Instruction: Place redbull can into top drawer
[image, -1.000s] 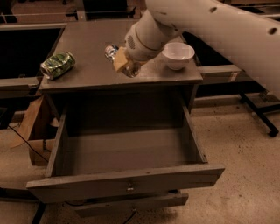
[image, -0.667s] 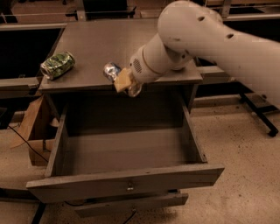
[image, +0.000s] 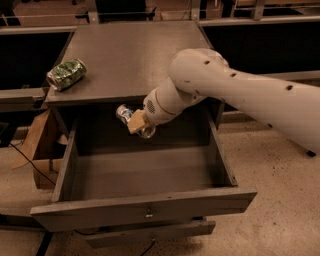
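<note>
Redbull can (image: 123, 113): clamped in closed end effector (image: 136, 122), long axis set 10-to-4 o'clock; top drawer (image: 145, 207) floor is seen at 6 o'clock.

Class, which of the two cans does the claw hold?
The slim redbull can, in the claw over the top drawer; the green can lies apart.

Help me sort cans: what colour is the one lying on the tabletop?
Green patterned can, camera view; pincer holds slim can above drawer.
</note>
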